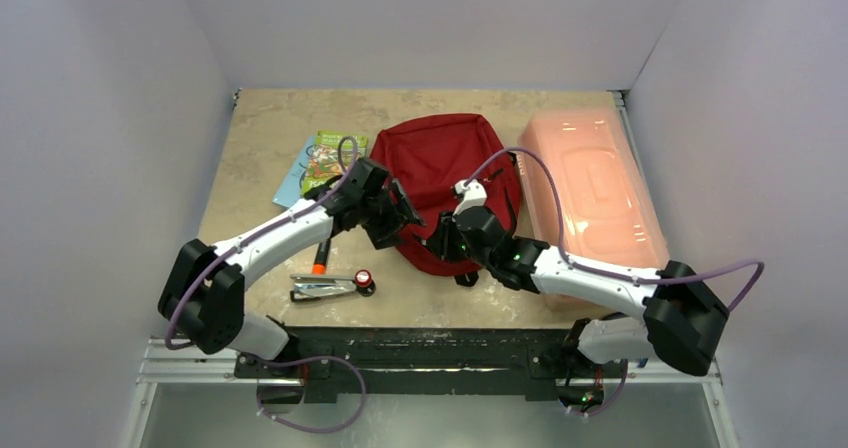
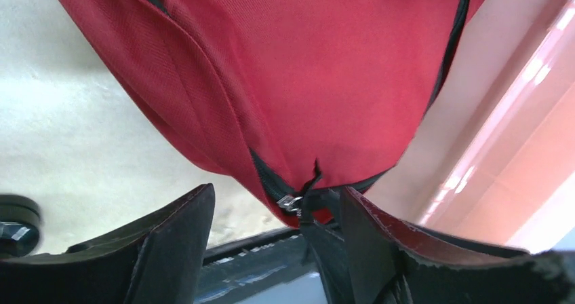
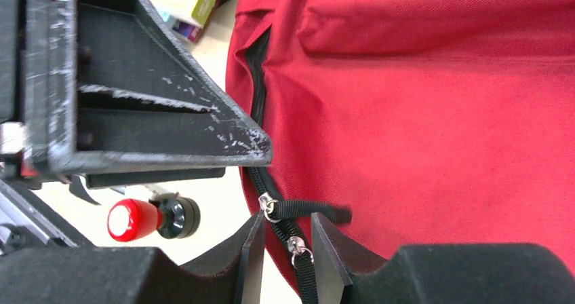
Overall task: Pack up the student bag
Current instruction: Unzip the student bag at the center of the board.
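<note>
The student bag (image 1: 445,163), dark red with black zippers, lies in the middle of the table. My left gripper (image 1: 402,218) is open wide at its near left edge; in the left wrist view (image 2: 278,239) a metal zipper slider (image 2: 291,203) sits just beyond the jaws, at the bag (image 2: 305,80). My right gripper (image 1: 442,243) is at the bag's near corner. In the right wrist view (image 3: 288,256) its jaws stand narrowly apart around a black zipper pull (image 3: 300,251), with gaps showing. A second pull (image 3: 308,210) lies just above on the bag (image 3: 441,114).
A pale pink plastic box (image 1: 595,183) lies right of the bag. A book (image 1: 322,161) lies to its left. An orange marker (image 1: 320,258) and a metal tool with a red knob (image 1: 363,280) lie near the front left; the knob also shows in the right wrist view (image 3: 132,220).
</note>
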`<state>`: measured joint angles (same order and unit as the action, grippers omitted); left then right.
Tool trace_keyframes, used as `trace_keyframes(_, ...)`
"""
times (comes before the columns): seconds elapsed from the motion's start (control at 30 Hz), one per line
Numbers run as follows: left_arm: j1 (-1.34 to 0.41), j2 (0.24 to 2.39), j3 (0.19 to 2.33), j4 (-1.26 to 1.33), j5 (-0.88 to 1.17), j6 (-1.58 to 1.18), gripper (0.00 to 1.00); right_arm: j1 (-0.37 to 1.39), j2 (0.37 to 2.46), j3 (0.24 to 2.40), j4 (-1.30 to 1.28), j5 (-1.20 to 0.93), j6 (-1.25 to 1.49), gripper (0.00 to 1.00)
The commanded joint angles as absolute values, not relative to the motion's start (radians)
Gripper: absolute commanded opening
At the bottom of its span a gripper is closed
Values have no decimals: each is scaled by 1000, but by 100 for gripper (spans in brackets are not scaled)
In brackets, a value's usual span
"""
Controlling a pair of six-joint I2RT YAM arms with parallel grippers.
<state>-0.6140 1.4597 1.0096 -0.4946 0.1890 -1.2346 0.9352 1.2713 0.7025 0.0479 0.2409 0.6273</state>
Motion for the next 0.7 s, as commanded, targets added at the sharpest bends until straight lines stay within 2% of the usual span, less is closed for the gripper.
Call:
trace_keyframes(0.0,-617,1336,905,-396,166,-994,68,933,1318,719,91,167,612,35)
trace_keyframes(0.2,-617,1185,795,-321,210,-759,66,933,1295,665,104,159,624,33)
trace_keyframes(0.3,-622,1174,793,-293,276,-679,66,933,1241,631,106,167,627,44)
trace_keyframes(0.37,-627,1184,820,-309,292,-640,66,933,1221,613,111,157,625,45)
trace_keyframes(0.43,-631,1198,850,-330,282,-614,66,933,1222,591,120,149,627,41)
trace_keyframes(0.57,-659,1265,951,-379,282,-565,65,933,1241,550,173,113,632,26)
trace_keyframes(0.67,-707,1357,1073,-482,253,-491,66,933,1255,519,244,78,636,24)
